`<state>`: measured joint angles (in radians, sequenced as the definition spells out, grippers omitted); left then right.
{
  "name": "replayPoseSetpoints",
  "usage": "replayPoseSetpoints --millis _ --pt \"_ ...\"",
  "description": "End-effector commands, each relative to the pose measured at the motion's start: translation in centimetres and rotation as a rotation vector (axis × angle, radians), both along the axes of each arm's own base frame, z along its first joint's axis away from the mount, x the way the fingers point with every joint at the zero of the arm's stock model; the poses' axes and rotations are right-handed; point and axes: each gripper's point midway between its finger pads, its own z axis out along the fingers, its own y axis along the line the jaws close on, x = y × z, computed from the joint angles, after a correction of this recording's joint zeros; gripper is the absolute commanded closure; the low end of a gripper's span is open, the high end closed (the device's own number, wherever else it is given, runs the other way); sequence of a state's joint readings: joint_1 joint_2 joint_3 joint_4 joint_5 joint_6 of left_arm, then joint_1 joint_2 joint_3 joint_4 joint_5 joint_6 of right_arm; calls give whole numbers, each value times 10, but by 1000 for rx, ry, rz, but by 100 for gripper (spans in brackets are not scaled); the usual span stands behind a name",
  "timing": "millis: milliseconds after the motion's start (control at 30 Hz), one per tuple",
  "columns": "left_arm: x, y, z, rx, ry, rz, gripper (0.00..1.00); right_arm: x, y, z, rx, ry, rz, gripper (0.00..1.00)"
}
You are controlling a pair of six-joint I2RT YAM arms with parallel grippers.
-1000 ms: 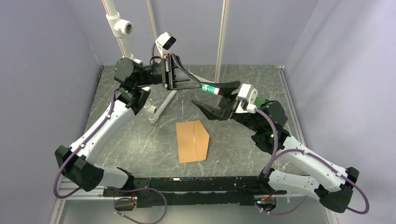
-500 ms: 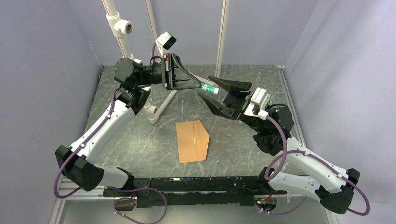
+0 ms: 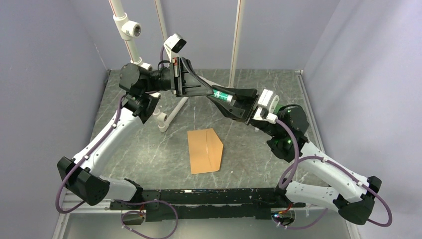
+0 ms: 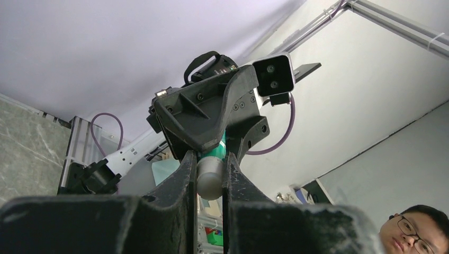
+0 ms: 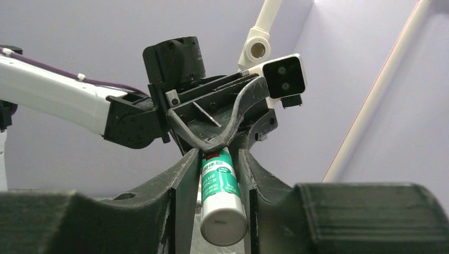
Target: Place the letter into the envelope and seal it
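The envelope lies long axis toward 1 glue stick raised beyond it, clamped by left claw and right claw.

Three views: one overhead, two wrist cameras pointing at each other.

My top external camera sits high behind the arm bases and looks down over the whole table, with the envelope mid-frame. Each wrist camera looks upward, close in: the left one looks past the left gripper at the right wrist camera, and the right one looks past the right gripper at the left wrist camera. All three views share the glue stick.
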<state>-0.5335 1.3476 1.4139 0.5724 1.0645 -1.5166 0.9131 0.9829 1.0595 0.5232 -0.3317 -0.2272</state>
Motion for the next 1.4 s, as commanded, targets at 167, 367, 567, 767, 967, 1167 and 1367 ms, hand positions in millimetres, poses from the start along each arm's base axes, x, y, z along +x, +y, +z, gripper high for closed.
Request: replayPoseSetpoints --millis 167,367,567,767,967,1167,1367 --pt "-15 9 20 -63 -70 5 97 -14 -2 23 12 -30 52 88" --pt "-15 9 18 -61 -75 6 90 -4 -5 22 22 37 17 100" --pt "-5 6 -2 32 -106 97 21 2 -14 15 12 95 -33 100" --pt "30 12 -61 276 -182 360 8 19 -41 -21 -28 324 -168 100" --pt "59 23 -126 526 -205 540 12 60 -83 -95 -44 709 -485 100" --pt "69 19 -190 819 -287 644 19 79 -93 -178 -86 993 -680 100" --pt "72 16 -266 1104 -242 648 48 85 -85 -244 -127 1218 -744 100"
